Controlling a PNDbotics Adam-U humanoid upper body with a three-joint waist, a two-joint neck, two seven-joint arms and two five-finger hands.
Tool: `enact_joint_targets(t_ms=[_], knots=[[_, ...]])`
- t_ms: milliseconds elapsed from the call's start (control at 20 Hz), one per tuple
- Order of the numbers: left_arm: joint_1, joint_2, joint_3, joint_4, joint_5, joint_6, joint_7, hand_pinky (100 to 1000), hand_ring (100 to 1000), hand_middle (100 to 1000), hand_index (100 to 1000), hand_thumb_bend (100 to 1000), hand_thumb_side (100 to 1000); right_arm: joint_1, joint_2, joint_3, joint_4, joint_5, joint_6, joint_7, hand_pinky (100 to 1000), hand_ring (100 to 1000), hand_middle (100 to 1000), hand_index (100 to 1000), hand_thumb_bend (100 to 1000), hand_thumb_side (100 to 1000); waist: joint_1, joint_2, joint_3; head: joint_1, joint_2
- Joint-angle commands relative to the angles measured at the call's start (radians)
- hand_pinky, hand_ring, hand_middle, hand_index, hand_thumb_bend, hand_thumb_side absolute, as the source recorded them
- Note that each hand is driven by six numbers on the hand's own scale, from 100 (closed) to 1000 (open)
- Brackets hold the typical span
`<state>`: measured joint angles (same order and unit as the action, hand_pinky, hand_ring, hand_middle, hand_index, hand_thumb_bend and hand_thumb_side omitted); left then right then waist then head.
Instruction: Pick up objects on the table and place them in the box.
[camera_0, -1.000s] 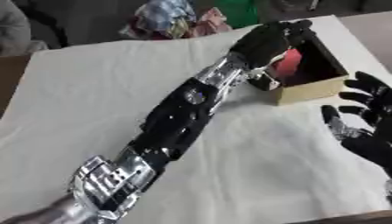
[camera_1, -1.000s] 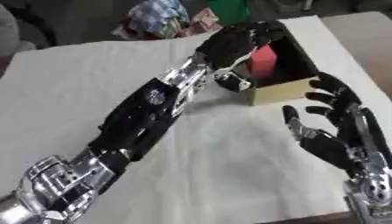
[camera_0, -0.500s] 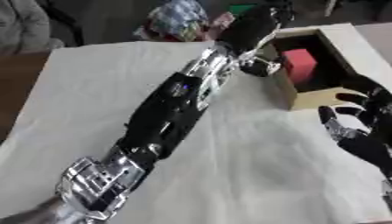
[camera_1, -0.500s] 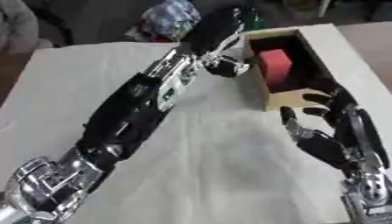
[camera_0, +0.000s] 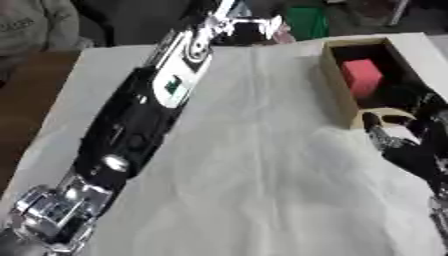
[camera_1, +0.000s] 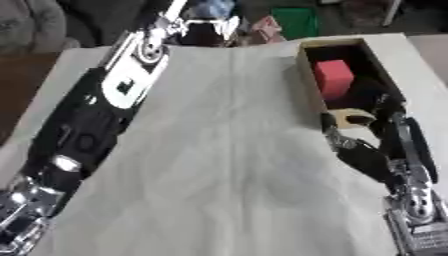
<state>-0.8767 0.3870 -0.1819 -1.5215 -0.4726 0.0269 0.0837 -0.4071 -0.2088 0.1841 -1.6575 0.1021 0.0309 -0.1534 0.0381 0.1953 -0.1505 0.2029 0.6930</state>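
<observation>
A tan cardboard box (camera_0: 333, 80) stands at the right of the white-covered table, and a red block (camera_0: 361, 75) lies inside it. My left arm stretches from the lower left up to the table's far edge, where my left hand (camera_1: 210, 27) hovers, well left of the box and blurred. My right hand (camera_0: 411, 147) is at the box's near end, open with fingers spread upward, holding nothing. Its dark fingers hide the box's near corner.
Beyond the far edge lie a green object (camera_0: 306, 20) and a pinkish colourful item (camera_1: 267, 27). A person in grey sits at the upper left corner. The white cloth (camera_0: 254, 165) spreads wide between my two arms.
My left hand has left the box and swung left to the table's far edge. The red block stays in the box. The view has also shifted.
</observation>
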Motion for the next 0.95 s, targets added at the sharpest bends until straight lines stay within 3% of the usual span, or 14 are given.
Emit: enact_joint_targets(t_ms=[50,450,950], knots=[[0.037,0.074,0.036,-0.119,0.114,0.039,0.014,749,714,797,902,205,100,-0.010,-0.030,-0.024,-0.017,0.012,0.005,-0.023,721,805,819,932,338,163,-0.006,-0.017,0.023,-0.022,0.011],[0.280,0.118,0.110,-0.298,0.422,0.085,0.071,711,668,766,893,119,136,-0.043,-0.062,-0.049,0.015,0.015,0.018,-0.099,715,804,819,931,306,162,-0.018,-0.008,0.107,-0.071,0.021],[0.439,0.059,0.152,-0.287,0.521,0.039,0.103,683,623,719,873,101,153,-0.088,-0.109,-0.062,0.122,-0.064,0.016,-0.269,703,845,818,929,274,147,-0.023,-0.002,0.137,-0.101,0.021]])
